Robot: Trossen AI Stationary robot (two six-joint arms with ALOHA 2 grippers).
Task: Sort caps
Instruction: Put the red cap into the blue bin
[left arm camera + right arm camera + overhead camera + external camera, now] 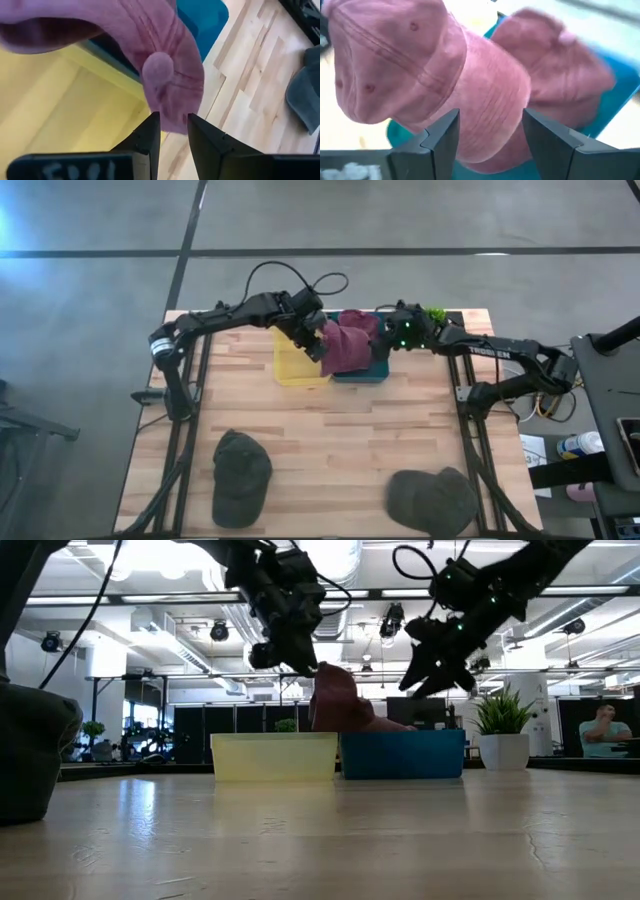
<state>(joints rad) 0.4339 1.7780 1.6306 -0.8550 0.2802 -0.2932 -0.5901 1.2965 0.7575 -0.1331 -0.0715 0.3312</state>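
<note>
Left tool (318,340) pinching maroon cap (345,345) above bins, right tool (385,345) spread, pale plank table (340,440), bright workshop beyond

Readable text, one item: white capital lettering along the forearm of the right arm (497,351), above the right edge of the desk, seen from overhead; it appears to read "TROSSEN", though the letters are small. A second white marking stands on the dark body of the left gripper (172,131) in its own wrist view; its characters are blurred and cannot be made out. No other labels, numbers or signs are legible.
</note>
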